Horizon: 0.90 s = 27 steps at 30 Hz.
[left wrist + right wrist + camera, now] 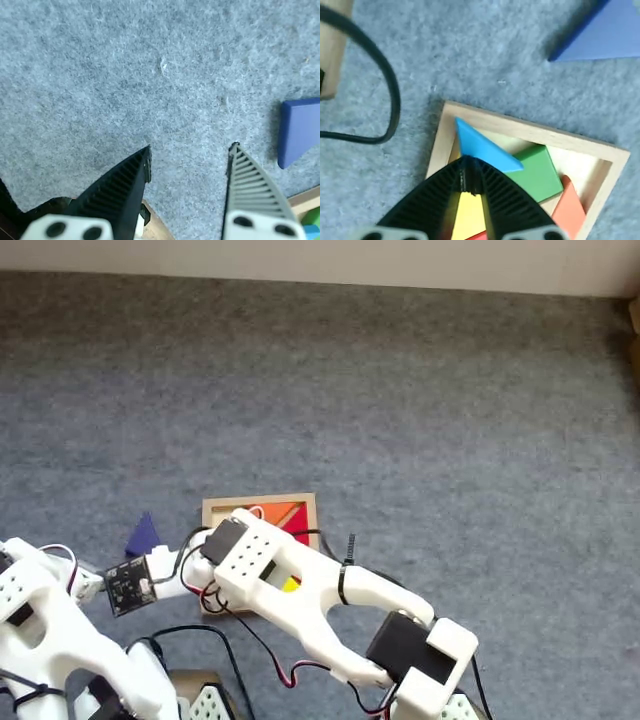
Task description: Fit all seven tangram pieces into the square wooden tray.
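Loose blue triangle [300, 130] lies beside the tray [530, 132]; my left hand [190, 146], released, looks nearer; right hand [470, 167] clenched, empty, over tray.

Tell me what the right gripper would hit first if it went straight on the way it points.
Probably the light blue triangle in the wooden tray, just ahead of the right gripper; depth is unclear.
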Motion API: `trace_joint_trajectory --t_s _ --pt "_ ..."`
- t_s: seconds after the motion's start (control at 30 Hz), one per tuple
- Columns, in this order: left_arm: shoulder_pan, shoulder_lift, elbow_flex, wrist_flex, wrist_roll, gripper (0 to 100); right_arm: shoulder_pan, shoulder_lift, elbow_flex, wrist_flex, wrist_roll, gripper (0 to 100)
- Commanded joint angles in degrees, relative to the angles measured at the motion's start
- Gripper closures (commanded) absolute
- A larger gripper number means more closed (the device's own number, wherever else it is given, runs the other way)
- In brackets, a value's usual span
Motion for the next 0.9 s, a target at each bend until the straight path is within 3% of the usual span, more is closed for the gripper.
trace_joint_trajectory --t_s 0.0,0.43,0.87 --pt "-0.66 -1.54 -3.21 -0.62 0.00 75 1.01 -1.10 0.04 -1.45 2.46 99.3" --pt "-0.66 -1.54 -3.21 -0.62 0.00 75 4.18 -1.10 0.04 -4.18 2.64 99.3" --pt "-0.66 -1.54 -3.30 -0.62 0.00 75 2.51 2.24 0.13 -3.91 8.97 99.3"
